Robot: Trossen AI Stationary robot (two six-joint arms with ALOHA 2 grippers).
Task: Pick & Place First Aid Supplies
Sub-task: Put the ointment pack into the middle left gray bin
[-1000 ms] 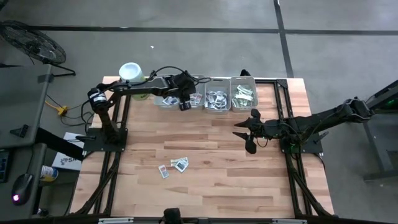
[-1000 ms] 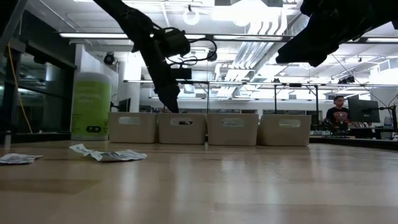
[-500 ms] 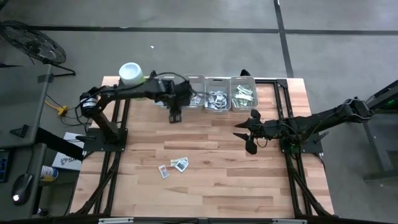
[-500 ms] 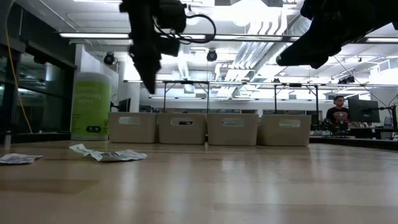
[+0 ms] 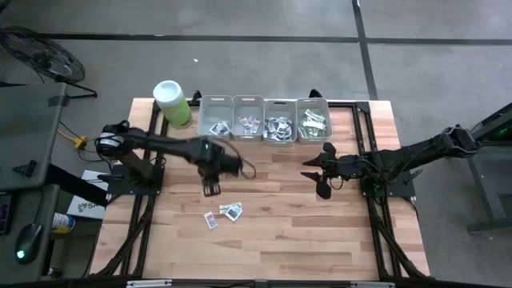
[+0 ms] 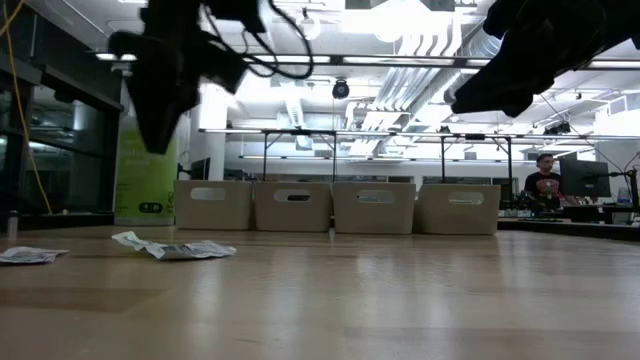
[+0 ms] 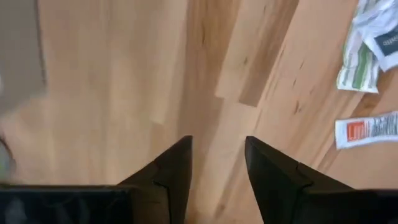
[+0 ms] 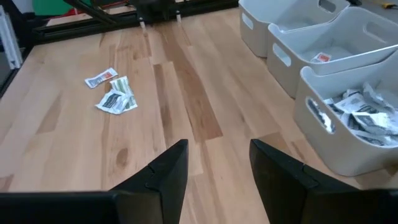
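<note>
My left gripper hovers, fingers apart and empty, near small flat paper packets (right gripper likewise open).

A pale wood-plank tabletop stands on a grey concrete floor crossed by dark seams. Beyond its far edge, long ceiling light strips brighten a workshop where a person sits among metal-framed benches.
</note>
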